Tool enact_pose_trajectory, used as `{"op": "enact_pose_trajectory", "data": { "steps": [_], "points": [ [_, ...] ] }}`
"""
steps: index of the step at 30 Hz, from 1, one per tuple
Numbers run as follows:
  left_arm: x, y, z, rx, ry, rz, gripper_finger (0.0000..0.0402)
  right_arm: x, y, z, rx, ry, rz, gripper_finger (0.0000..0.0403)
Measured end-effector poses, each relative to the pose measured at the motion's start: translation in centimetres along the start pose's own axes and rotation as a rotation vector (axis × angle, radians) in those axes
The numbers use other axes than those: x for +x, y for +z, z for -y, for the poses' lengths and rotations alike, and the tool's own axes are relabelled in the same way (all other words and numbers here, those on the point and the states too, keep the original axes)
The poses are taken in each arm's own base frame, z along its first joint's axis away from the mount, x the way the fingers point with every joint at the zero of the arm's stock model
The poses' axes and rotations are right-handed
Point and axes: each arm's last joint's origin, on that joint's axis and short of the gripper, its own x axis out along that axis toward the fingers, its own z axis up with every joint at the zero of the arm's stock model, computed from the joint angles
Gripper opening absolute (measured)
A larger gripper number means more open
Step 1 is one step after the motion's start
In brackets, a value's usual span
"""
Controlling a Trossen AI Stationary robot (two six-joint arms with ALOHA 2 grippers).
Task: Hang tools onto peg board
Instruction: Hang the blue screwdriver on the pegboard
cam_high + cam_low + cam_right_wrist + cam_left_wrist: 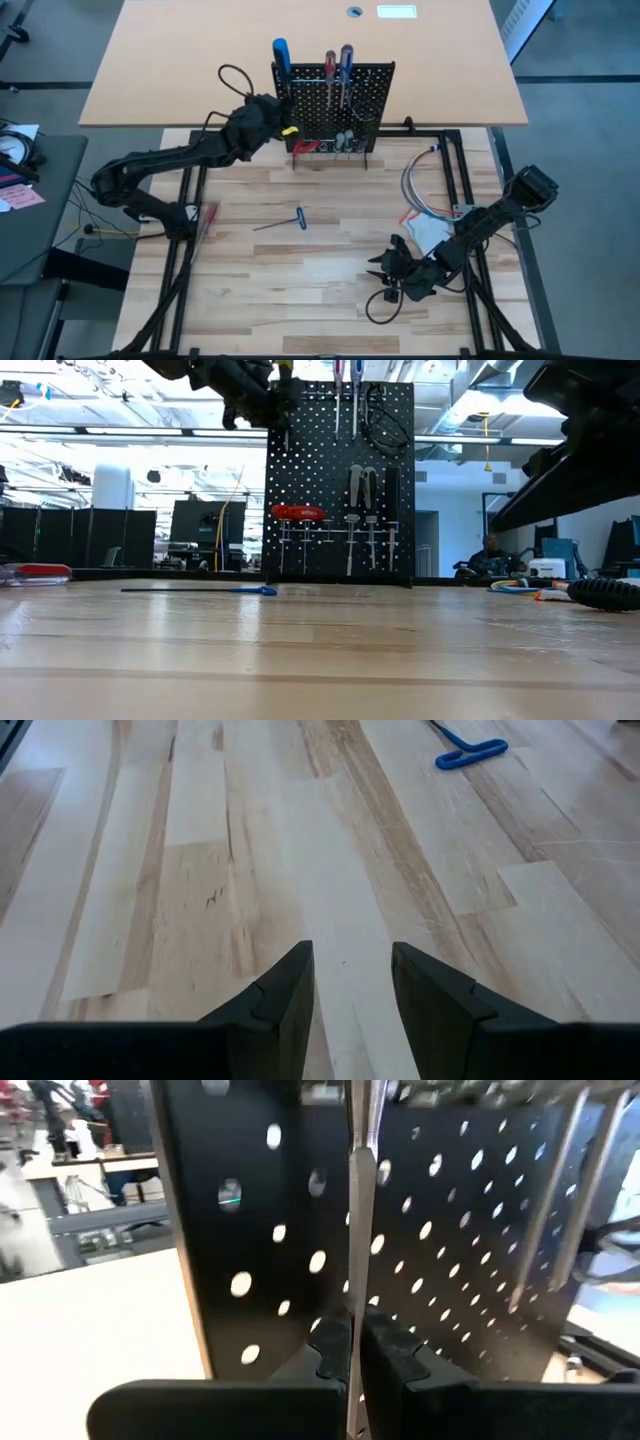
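The black peg board (335,105) stands upright at the table's far edge, and also shows in the low view (340,480). A red-handled (330,65) and a blue-handled screwdriver (346,58) hang on it. Red-handled pliers (297,512) lie across its bottom hooks. My left gripper (276,118) is at the board's left side, shut on the shaft of a blue-handled screwdriver (281,52) whose handle sticks up past the board's top. My right gripper (385,272) is open and empty, low over the table's near right. My left gripper pinches the screwdriver's thin metal shaft (356,1280) between its two fingers (335,1348). The fingers lie across the shaft and come from the table's left near side. The shaft stands upright, close in front of the board's face near its left edge, clear of the table.
A blue T-handle key (288,221) lies mid-table, also in the right wrist view (470,755). A red-handled screwdriver (208,214) lies at the left edge. A white glove (425,232) and a grey coiled cable (420,180) lie at the right. A tan tabletop (180,70) lies behind.
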Motion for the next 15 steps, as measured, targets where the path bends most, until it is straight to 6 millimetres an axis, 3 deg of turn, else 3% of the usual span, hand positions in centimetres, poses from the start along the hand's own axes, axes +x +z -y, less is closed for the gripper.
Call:
{"op": "enact_pose_trajectory", "data": {
  "steps": [7,15],
  "points": [
    [0.1,-0.7,0.0,0.01,0.021,-0.022,0.0011,-0.1,-0.1,-0.1,-0.005,0.006,-0.001,0.0143],
    [0.1,-1.5,0.0,0.068,0.03,-0.087,0.0057,-0.1,-0.1,-0.2,-0.005,0.007,-0.001,0.0143]
  ]
}}
